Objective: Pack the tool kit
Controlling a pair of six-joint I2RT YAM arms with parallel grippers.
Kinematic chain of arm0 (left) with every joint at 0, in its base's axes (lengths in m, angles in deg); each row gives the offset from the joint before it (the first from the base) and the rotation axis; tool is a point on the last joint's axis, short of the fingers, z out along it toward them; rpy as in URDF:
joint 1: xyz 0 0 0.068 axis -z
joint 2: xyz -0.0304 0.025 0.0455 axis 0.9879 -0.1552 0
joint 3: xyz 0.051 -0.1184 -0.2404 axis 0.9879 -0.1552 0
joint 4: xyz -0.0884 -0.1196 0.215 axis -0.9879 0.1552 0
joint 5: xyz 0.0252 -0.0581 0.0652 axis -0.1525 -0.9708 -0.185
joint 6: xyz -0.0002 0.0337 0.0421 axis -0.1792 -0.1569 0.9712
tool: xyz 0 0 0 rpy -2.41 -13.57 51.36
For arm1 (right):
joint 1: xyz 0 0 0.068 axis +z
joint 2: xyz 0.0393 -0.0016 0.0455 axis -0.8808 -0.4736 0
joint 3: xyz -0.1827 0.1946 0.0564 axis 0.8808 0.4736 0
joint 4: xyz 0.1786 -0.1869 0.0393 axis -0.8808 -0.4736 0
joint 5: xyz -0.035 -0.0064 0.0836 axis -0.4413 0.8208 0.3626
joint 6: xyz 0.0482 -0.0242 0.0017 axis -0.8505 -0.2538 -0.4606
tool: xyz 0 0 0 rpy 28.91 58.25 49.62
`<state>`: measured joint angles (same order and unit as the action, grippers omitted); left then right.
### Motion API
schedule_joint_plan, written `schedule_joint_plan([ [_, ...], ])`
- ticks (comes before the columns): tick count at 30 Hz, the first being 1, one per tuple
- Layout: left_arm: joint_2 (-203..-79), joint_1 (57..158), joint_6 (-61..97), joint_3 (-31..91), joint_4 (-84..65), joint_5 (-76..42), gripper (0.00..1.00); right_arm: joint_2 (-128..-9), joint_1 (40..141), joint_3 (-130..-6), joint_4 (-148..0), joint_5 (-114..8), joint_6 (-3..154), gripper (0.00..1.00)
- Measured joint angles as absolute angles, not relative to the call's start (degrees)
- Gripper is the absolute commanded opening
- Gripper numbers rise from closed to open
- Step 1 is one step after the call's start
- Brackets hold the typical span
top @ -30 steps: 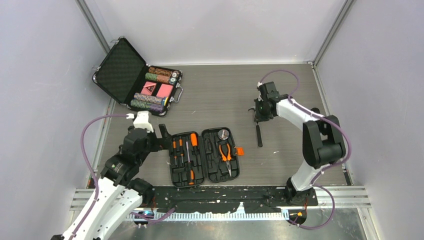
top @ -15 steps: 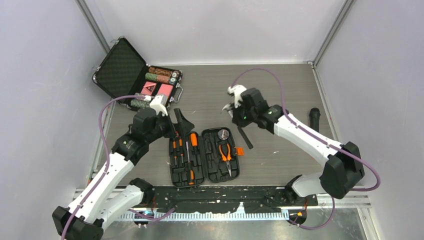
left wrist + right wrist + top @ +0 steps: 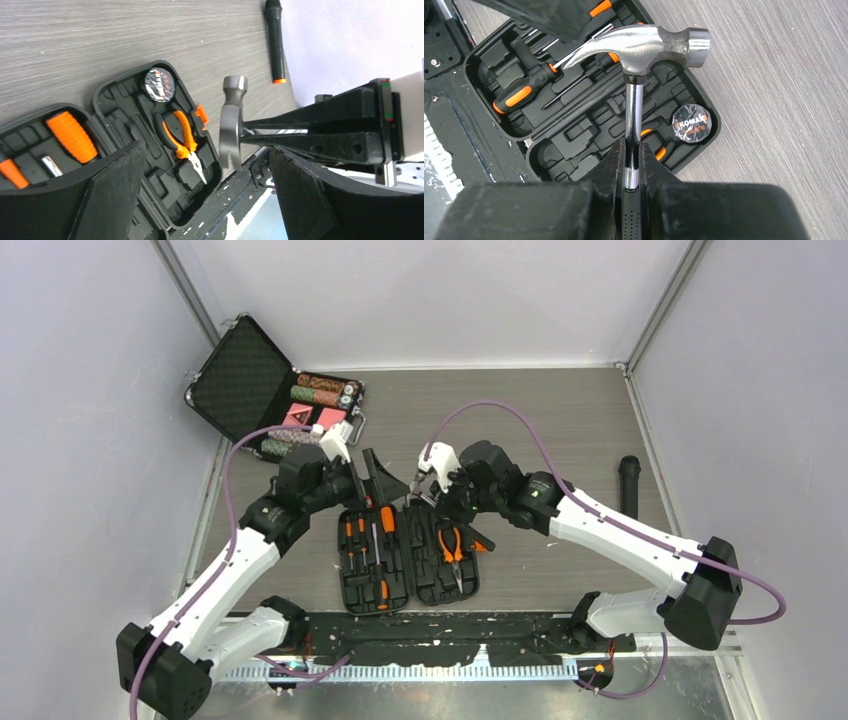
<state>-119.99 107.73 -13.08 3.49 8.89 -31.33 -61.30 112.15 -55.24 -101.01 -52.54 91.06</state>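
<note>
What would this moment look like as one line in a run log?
right claw: shut on hammer | hammer: over open kit | left claw: open, empty

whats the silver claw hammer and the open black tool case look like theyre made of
Silver claw hammer: likely polished steel; head and neck throw bright mirror-like glints. Its black dimpled grip looks like rubber or plastic, hard to tell. Open black tool case: probably moulded plastic, dull matt finish, with shaped slots pressed into it.
</note>
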Motion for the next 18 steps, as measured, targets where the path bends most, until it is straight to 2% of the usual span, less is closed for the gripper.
schedule_joint_plan([
  [8,-123.68,109.48,-16.09,3.49,4.47,-34.89,0.74,-61.3,114.51,-55.35,-101.69,-52.09,92.02,0.05],
  [11,-125.59,110.55,-17.14,3.46,3.38,-35.79,0.64,-61.3,114.68,-55.44,-101.65,-51.65,92.13,0.05],
  [14,-126.81,111.25,-17.71,3.46,2.42,-36.46,0.46,-61.28,114.77,-55.57,-101.43,-51.01,92.13,0.05],
  [17,-127.14,111.71,-18.78,3.38,1.39,-37.36,0.17,-61.19,114.77,-55.57,-101.06,-50.47,92.13,0.06],
  [18,-127.14,111.73,-19.11,3.35,0.97,-37.6,0.08,-61.17,114.79,-55.57,-100.84,-50.25,92.13,0.1],
])
